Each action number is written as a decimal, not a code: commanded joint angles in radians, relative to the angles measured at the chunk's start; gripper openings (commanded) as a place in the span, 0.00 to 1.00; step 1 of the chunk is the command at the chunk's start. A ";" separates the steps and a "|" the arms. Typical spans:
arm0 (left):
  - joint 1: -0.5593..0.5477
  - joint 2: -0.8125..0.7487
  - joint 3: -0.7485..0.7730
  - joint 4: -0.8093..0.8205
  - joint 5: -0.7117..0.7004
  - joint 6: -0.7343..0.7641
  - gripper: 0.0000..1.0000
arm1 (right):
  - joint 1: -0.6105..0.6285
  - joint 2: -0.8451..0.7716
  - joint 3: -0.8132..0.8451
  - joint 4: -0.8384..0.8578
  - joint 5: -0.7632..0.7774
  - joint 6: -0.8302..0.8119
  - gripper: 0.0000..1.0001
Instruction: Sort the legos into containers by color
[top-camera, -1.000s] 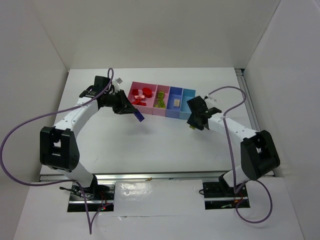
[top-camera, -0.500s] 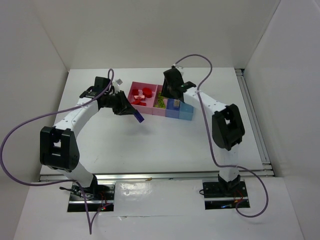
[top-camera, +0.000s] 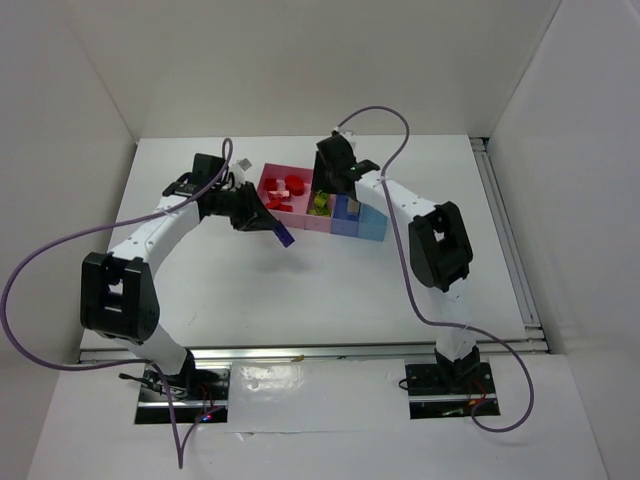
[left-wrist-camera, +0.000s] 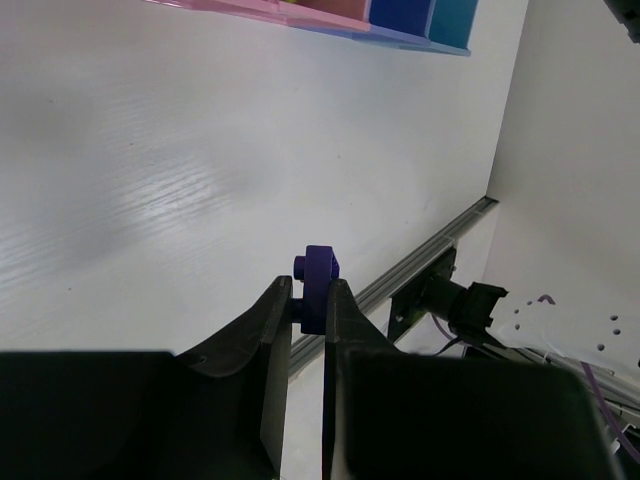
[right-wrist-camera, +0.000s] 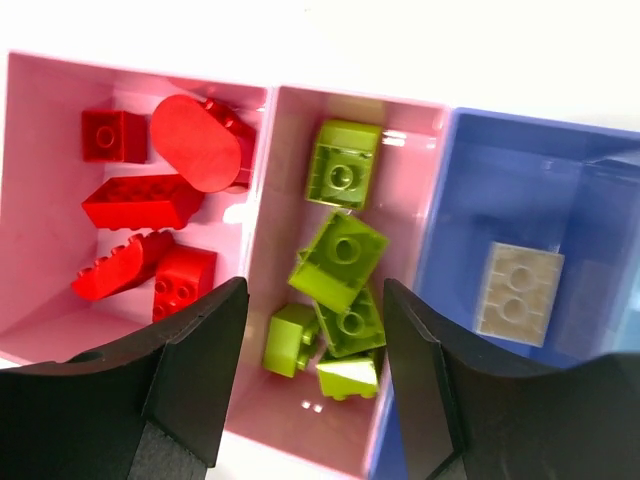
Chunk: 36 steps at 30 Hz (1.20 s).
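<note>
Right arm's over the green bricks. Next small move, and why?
Probably lift the right gripper clear of the narrower pink bin: its jaws stand open and empty over the yellow-green bricks, and the left gripper holds a purple brick.

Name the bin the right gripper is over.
The narrower pink bin holding yellow-green legos, between the wide pink bin with red legos and the blue bin; the right gripper frames it.

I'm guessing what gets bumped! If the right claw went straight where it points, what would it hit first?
Probably the yellow-green legos in the narrower pink bin; the right gripper points down at them, though depth is unclear.
</note>
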<state>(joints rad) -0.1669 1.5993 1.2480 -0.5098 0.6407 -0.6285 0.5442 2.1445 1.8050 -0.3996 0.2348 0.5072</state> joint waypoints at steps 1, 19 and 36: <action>-0.019 -0.006 0.062 0.044 0.048 0.001 0.00 | 0.002 -0.156 -0.022 -0.013 0.096 -0.007 0.64; -0.318 0.623 0.730 0.302 0.165 -0.266 0.00 | -0.271 -0.958 -0.730 -0.125 0.392 0.241 0.64; -0.347 0.922 1.082 0.235 -0.016 -0.226 0.02 | -0.322 -1.092 -0.791 -0.232 0.383 0.252 0.65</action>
<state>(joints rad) -0.5037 2.4870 2.2822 -0.2886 0.6174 -0.8639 0.2287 1.0657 1.0187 -0.6159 0.5980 0.7433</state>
